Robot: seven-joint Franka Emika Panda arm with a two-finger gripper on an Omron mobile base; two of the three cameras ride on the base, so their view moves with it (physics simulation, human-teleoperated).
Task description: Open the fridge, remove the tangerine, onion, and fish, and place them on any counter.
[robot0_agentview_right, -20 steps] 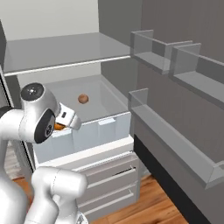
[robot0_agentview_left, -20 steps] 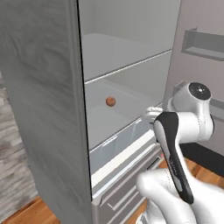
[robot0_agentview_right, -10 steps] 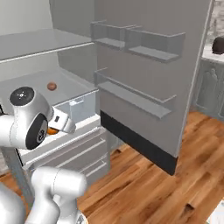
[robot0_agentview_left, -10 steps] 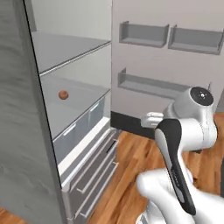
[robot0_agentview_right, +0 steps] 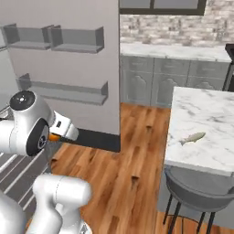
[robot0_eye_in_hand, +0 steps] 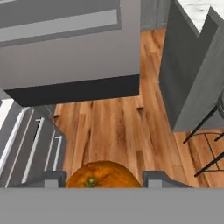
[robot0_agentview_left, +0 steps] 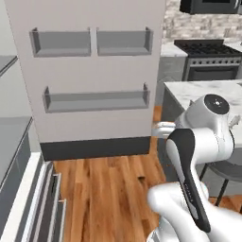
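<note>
Two dark fingertips of the two-finger gripper [robot0_eye_in_hand: 105,179] closed on the small bright orange tangerine [robot0_eye_in_hand: 104,175], one tip at each side of the fruit, above the brown wooden plank floor [robot0_eye_in_hand: 113,127]. Just beyond: open door of the tall light-grey fridge [robot0_agentview_left: 90,71] with grey door shelves [robot0_agentview_left: 94,99] and a black band [robot0_agentview_left: 94,147] along its foot, grey lower drawers [robot0_agentview_left: 45,208] to the left. Farther right, white marble-topped island counter [robot0_agentview_right: 215,114] with grey veining, slim silvery-grey fish [robot0_agentview_right: 192,137] flat on it near the front edge, black-legged stool [robot0_agentview_right: 196,196] below.
</note>
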